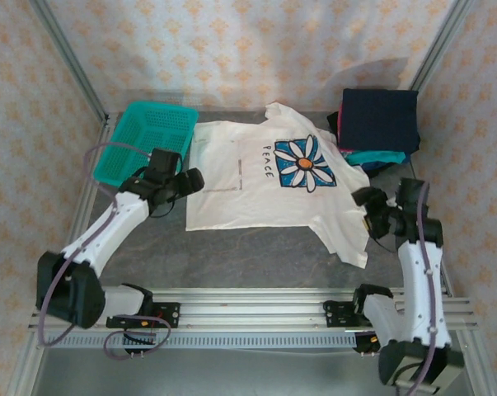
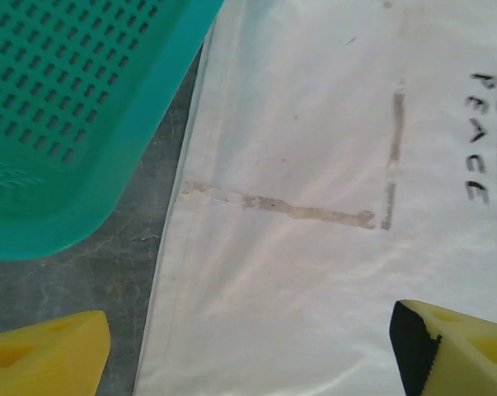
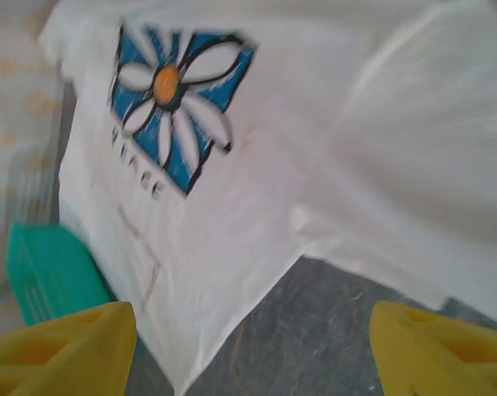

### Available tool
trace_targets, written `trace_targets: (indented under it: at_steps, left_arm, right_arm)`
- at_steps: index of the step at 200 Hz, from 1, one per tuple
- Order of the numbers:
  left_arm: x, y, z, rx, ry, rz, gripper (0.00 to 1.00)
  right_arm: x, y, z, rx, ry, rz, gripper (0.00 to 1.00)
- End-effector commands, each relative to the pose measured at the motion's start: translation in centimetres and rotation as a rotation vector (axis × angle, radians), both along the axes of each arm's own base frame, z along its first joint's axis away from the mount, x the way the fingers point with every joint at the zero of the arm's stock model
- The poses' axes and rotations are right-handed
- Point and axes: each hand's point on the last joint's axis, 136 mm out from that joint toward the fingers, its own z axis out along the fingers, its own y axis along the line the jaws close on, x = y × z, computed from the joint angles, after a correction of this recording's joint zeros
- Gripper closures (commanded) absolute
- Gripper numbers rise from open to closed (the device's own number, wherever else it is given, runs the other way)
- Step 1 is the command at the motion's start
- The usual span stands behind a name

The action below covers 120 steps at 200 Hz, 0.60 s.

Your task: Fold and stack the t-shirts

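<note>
A white t-shirt (image 1: pixel 256 177) with a blue daisy print and the word PEACE lies spread flat on the grey table (image 1: pixel 256 256). My left gripper (image 1: pixel 190 180) hovers open over the shirt's left hem. In the left wrist view its yellow fingers (image 2: pixel 46 355) stand wide apart above the white t-shirt (image 2: pixel 314 165), holding nothing. My right gripper (image 1: pixel 365 198) is open beside the right sleeve. In the right wrist view the right gripper (image 3: pixel 252 351) is above bare table by the white t-shirt (image 3: pixel 273 165). At the back right a folded navy tee (image 1: pixel 378 118) tops teal (image 1: pixel 372 157) and red ones.
A teal mesh basket (image 1: pixel 145 140) stands at the back left, close to the shirt's hem; its rim is the teal basket (image 2: pixel 67 107) in the left wrist view. An aluminium rail (image 1: pixel 256 301) runs along the near edge. Patterned walls close in the sides and back.
</note>
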Motion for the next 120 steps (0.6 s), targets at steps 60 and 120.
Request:
trace_targets:
  at_steps: [60, 120]
  left_arm:
    - [6.2, 8.3, -6.4, 0.070, 0.104, 0.296, 0.28]
    - [6.4, 13.8, -7.1, 0.077, 0.133, 0.380, 0.28]
  right_arm:
    - [5.8, 4.2, -5.7, -0.184, 0.089, 0.176, 0.28]
    - [7.5, 6.4, -8.9, -0.203, 0.145, 0.220, 0.30]
